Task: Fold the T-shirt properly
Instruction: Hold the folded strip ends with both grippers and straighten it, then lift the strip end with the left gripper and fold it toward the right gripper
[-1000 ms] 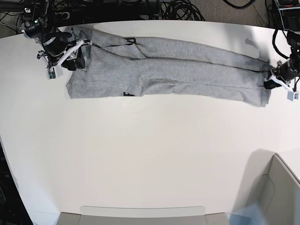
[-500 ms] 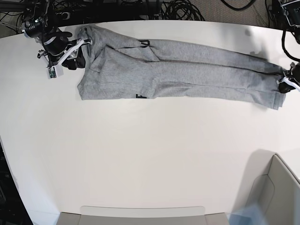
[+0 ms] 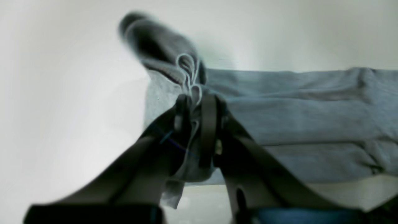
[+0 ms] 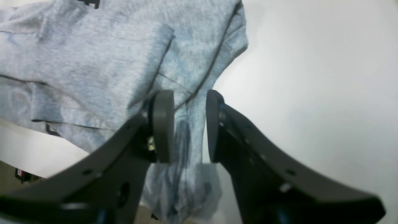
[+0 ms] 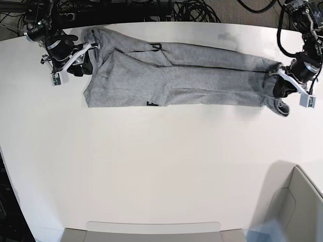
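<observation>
White tabletop (image 5: 161, 166) fills the base view, cables bunched behind its far edge. T-shirt (image 5: 176, 75) is laid out along the far side as a long narrow band, its long axis running left to right. Right gripper (image 5: 81, 56) is met at the band's left end, left gripper (image 5: 283, 85) at its right end, so each arm is nearest one end. Cloth at the right end is bunched and slightly lifted.

Left wrist view: left gripper (image 3: 196, 124) is seen nearly closed, a thin bundle of T-shirt (image 3: 295, 118) hem pinched between the fingers (image 3: 207, 130); the rest of the cloth is stretched away to the right across the table.

Right wrist view: right gripper (image 4: 186, 124) is seen with jaws parted to a moderate gap, T-shirt (image 4: 93, 62) fabric lying on the table below them. That cloth is not clamped.

Judgement: any end-to-end fold would be carried along the long axis, one end being brought toward the other.
</observation>
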Available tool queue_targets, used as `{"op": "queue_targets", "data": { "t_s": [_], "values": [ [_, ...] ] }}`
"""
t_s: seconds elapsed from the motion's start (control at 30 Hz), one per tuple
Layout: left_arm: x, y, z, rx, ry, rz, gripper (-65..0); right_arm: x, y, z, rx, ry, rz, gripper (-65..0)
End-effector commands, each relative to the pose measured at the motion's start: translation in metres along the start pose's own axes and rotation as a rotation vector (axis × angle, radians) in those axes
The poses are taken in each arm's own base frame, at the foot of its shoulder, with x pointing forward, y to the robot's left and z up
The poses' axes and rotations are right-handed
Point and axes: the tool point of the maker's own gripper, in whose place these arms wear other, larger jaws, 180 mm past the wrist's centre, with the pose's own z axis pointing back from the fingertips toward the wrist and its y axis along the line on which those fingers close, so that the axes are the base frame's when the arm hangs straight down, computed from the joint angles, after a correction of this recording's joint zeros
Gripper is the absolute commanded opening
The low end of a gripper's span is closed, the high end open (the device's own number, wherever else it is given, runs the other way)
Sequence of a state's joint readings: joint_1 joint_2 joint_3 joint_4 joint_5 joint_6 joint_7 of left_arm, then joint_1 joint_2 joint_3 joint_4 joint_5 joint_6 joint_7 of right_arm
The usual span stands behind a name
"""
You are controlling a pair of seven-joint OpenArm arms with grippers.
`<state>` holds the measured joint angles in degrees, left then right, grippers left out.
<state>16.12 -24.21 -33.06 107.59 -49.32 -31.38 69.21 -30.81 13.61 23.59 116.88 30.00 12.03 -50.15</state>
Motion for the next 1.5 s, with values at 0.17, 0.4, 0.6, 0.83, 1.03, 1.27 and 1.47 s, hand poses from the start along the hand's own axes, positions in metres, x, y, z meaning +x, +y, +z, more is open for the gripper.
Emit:
{"op": "queue_targets", "data": {
  "t_s": [0.17,0.4,0.6,0.83,1.03,1.27,1.47],
  "values": [
    [0.001,-0.043,-0.007,-0.092,-0.017,-0.036,-65.0,0.009,0.002,0.003,0.008,-0.035,0.012,-46.9],
    [-0.024,-0.100,-0.027,-0.240,0.024,0.011,-65.0,0.009,0.002,0.003,0.008,-0.035,0.012,-46.9],
    [-0.025,-0.138,-0.029,-0.317,0.002,0.037,-65.0,0.009,0.001,0.003,0.007,-0.034,0.013,-46.9],
    [-0.030,-0.159,-0.042,-0.334,0.022,0.196,-65.0,0.009,0.002,0.003,0.008,-0.035,0.012,-46.9],
    [-0.031,-0.157,-0.047,-0.309,0.023,0.217,-65.0,0.009,0.001,0.003,0.007,-0.034,0.013,-46.9],
    [-0.039,-0.173,-0.057,-0.289,0.050,0.132,-65.0,0.009,0.002,0.003,0.008,-0.035,0.012,-46.9],
    [-0.041,-0.185,-0.059,-0.308,0.043,0.116,-61.2,0.009,0.001,0.003,0.005,-0.034,0.014,-46.9]
  ]
}}
